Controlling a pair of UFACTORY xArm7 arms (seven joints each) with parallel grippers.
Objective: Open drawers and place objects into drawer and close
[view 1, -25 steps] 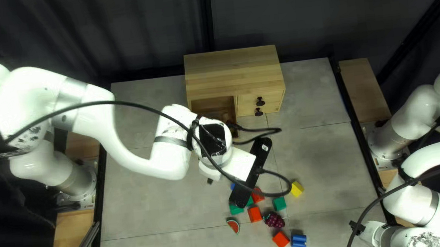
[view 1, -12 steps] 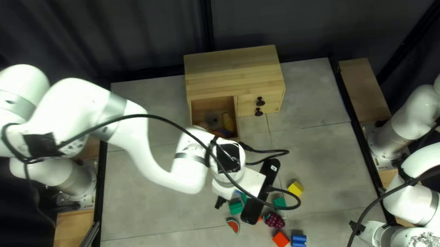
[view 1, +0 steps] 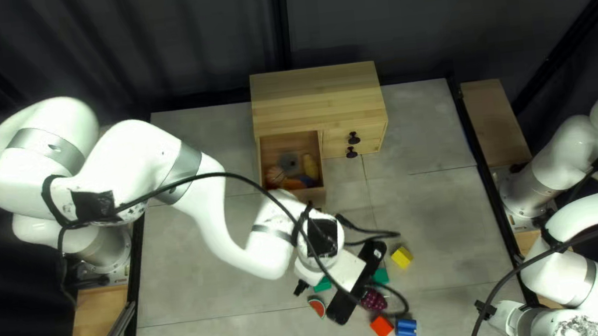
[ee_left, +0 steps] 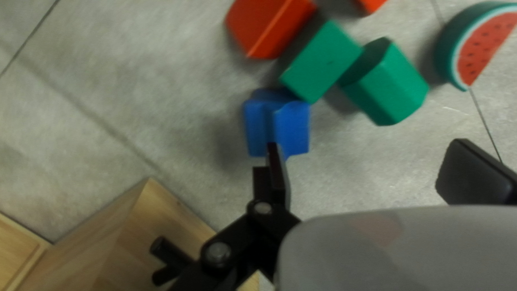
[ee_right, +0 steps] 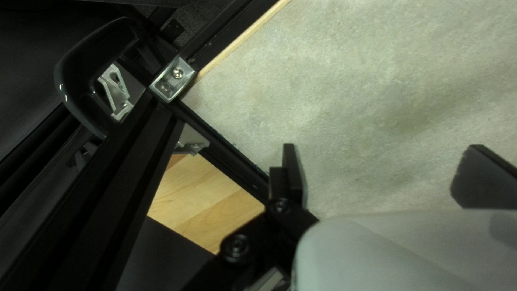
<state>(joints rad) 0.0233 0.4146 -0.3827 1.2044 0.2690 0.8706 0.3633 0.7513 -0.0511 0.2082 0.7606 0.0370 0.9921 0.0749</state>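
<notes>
Drawer [view 1: 319, 196] at the cabinet's [view 1: 315, 99] left side in the top left view is pulled out, a few toys inside incl. a grey piece [view 1: 289, 163] and a yellow one. Left gripper [ee_left: 367, 144] is spread and empty, over the loose blocks. Right gripper [ee_right: 382, 146] also apart, nothing in it, over bare surface.

Step looks like lining up a pick. One left finger overlaps the blue block [ee_left: 291, 126] in the wrist view; height's hard to judge from here, so may be well above it. Shift so the block sits between the pads before descending, or that finger lands on top. Green blocks [ee_left: 323, 62] crowd it; I'd pick a closing direction that misses them. Lift straight, clear the drawer front, release low, then push shut.

Surface: grey panels [view 1: 430, 213] with thin seams. Room: dark curtain [view 1: 445, 4] behind, black rails [view 1: 491, 199] and wooden boards [view 1: 494, 121] at the sides.
</notes>
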